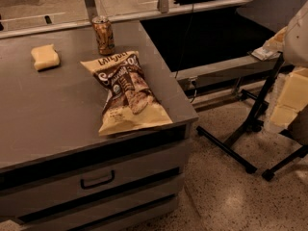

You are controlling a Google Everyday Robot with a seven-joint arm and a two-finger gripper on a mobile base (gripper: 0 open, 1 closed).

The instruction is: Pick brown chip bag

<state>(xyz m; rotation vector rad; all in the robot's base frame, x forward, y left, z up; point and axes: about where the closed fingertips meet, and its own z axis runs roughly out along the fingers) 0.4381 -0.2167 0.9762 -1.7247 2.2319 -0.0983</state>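
The brown chip bag (126, 93) lies flat on the grey counter (53, 105), near its right front corner. It is crinkled, with a dark brown centre, white lettering and pale yellow-tan ends. My gripper (290, 97) shows as pale white and yellow parts at the right edge of the camera view. It hangs over the floor, well to the right of the bag and apart from it. It holds nothing that I can see.
A small brown drink can (103, 34) stands just behind the bag. A pale yellow sponge-like block (45, 57) lies at the counter's back left. A dark sink-like opening (207, 35) is to the right. Black stand legs (240, 129) cross the speckled floor. Drawers (97, 179) front the counter.
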